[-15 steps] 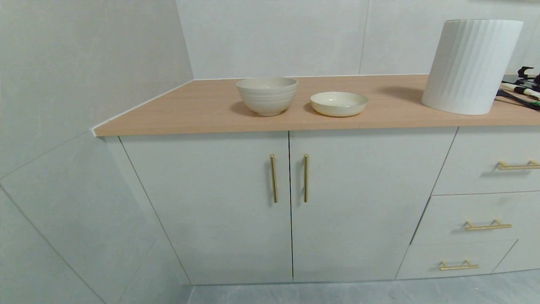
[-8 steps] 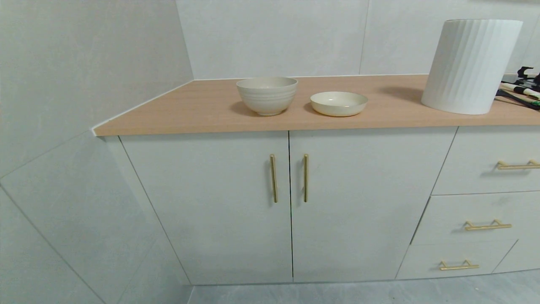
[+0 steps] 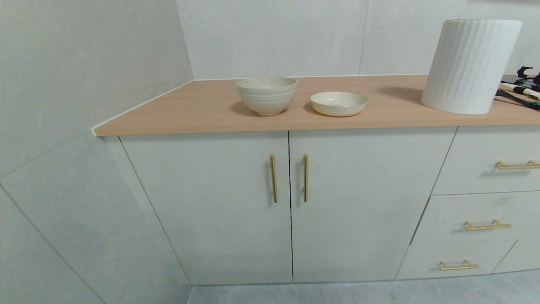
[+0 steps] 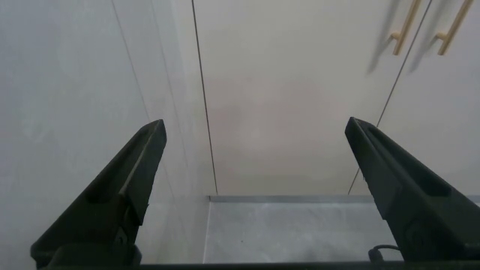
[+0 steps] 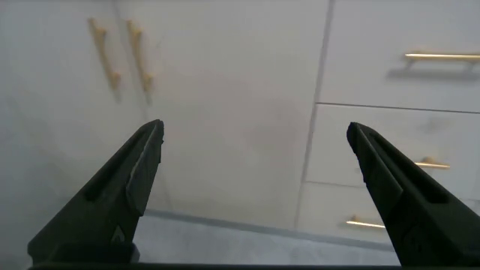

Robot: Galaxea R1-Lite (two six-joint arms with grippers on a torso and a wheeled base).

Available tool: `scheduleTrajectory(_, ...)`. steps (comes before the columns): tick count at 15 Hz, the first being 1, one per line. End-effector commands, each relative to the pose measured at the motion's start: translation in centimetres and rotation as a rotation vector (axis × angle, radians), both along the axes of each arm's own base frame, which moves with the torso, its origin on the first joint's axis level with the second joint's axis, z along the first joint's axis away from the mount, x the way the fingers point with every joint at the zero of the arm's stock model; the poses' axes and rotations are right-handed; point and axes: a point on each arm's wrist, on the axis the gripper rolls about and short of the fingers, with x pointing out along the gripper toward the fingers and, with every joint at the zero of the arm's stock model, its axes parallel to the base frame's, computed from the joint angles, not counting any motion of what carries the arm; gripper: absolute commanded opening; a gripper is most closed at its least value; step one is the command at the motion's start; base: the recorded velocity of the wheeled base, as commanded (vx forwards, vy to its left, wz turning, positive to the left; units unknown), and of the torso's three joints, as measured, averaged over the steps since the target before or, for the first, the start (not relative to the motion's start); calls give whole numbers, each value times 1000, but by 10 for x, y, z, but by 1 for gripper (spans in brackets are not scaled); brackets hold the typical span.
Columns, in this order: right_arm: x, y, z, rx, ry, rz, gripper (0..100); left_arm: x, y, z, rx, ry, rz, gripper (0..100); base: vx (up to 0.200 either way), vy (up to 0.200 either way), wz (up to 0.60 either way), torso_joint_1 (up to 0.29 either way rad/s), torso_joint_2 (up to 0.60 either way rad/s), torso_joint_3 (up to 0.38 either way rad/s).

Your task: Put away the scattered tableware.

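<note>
**Cream crockery on the worktop, both my grippers empty**

A deep ribbed cream bowl (image 3: 267, 95) and a shallow cream ceramic dish (image 3: 338, 103) stand upright, just beside each other but not touching, near the front edge of the light wooden worktop (image 3: 190, 112). I judge that nothing is put away yet. My left gripper (image 4: 255, 127) hangs low before the left white cupboard door (image 3: 206, 202), jaws spread wide with nothing between them. My right gripper (image 5: 253, 127) is likewise wide and empty, facing the seam between the right door and the stack of white drawers (image 3: 485, 198). I reckon both sit low because the doors are closed, and the slim brass bar handles (image 3: 274, 178) come first if the crockery belongs inside.

The pale tiled wall (image 3: 84, 84) closes in on my left, so I expect that door to have little room to swing. The tall white fluted cylinder (image 3: 470, 65) and dark utensils (image 3: 521, 90) bound the right. Bare worktop lies to the left of the bowl, and the grey floor (image 3: 337, 291) below the doors looks open
</note>
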Motion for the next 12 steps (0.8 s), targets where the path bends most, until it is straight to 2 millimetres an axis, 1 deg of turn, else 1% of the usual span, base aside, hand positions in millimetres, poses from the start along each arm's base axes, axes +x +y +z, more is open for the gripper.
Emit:
scheduleTrajectory(1,18,1,25,2,112,59,100,0,0,0,0,2,0,100,0,0,0,0,0,0)
scheduleTrajectory(2,28,2,31,2,169,80,100,0,0,0,0,-1,0,100,0,0,0,0,0,0)
scheduleTrajectory(3,44,3,34,7,269,138,100,0,0,0,0,2,0,100,0,0,0,0,0,0)
scheduleTrajectory(5,75,6,36,16,446,182,100,0,0,0,0,2,0,100,0,0,0,0,0,0)
scheduleTrajectory(6,89,8,36,11,514,209,100,0,0,0,0,2,0,100,0,0,0,0,0,0)
scheduleTrajectory(7,104,14,40,-3,556,262,100,0,0,0,0,2,0,100,0,0,0,0,0,0)
scheduleTrajectory(9,141,31,47,-33,599,355,100,0,0,0,0,2,0,100,0,0,0,0,0,0)
scheduleTrajectory(11,181,52,49,-50,561,424,100,0,0,0,0,2,0,100,0,0,0,0,0,0)
scheduleTrajectory(12,194,59,48,-51,544,438,100,0,0,0,0,2,0,100,0,0,0,0,0,0)
